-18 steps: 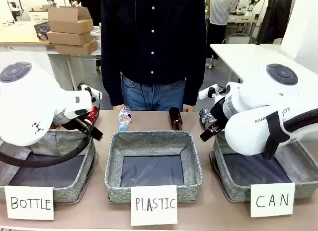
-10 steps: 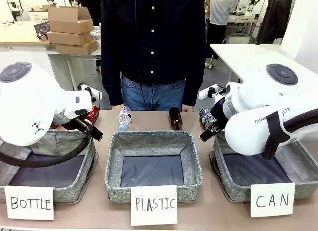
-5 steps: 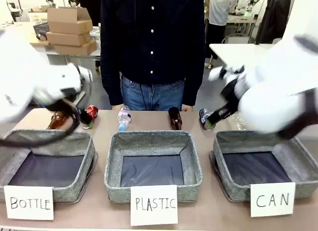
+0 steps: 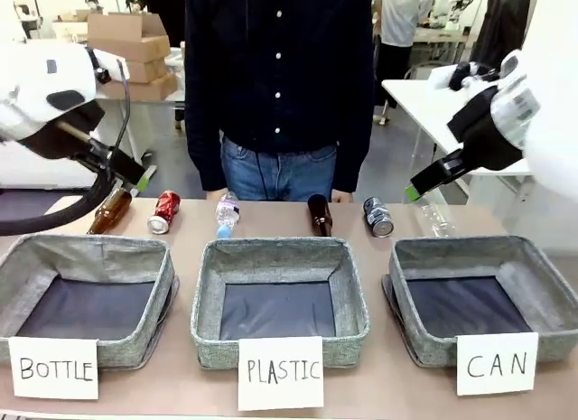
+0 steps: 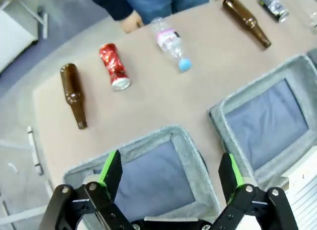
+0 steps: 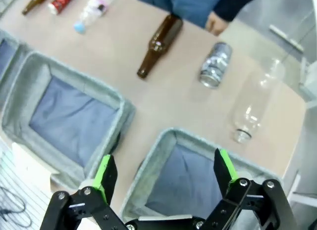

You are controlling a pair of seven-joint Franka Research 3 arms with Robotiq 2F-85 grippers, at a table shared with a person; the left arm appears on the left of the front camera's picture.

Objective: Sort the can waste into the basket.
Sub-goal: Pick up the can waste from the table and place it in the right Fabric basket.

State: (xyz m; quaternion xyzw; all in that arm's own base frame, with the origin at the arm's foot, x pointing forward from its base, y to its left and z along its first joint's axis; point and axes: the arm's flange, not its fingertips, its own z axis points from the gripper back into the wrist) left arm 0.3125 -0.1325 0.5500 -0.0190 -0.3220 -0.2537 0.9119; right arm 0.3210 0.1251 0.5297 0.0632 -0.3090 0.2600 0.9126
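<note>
Both the left arm and the right arm have risen off the worktop since 1.8 seconds ago, uncovering its far edge.

Along that edge, in front of a standing person, 2 cans lie on their sides. The red can is toward the left, beside a brown bottle. The silver-blue can is toward the right, next to a clear plastic bottle.

The basket with the CAN sign sits at the near right corner, with no cans inside.

The wrist views add what the front view hides. The left gripper and the right gripper each have green-padded fingers spread wide, holding nothing. The right gripper hangs above the CAN basket.
</note>
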